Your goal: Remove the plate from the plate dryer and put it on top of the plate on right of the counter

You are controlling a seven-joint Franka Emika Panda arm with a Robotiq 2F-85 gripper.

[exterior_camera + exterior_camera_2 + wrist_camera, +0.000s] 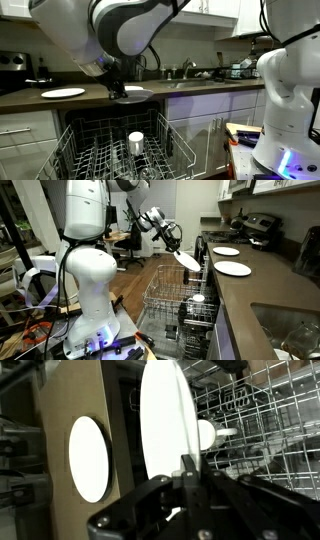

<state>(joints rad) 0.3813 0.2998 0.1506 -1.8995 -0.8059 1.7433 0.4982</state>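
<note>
Gripper (175,249): jaws clamped on the rim of the plate (186,260), plain and unmarked. The plate hangs tilted in the air at 12 o'clock above the plate dryer (170,300). The plate on right of the counter (233,269) lies flat on the counter (250,300) at 3 o'clock, apart.

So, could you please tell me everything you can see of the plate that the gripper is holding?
The plate is round, shallow, plain white and unmarked, with a smooth, glazed look and no visible damage. The gripper is shut on its rim, and nothing else touches it. In an exterior view it hangs tilted in the air above the plate dryer, clear of the tines and beside the counter. The wrist view shows it nearly edge-on.
</note>
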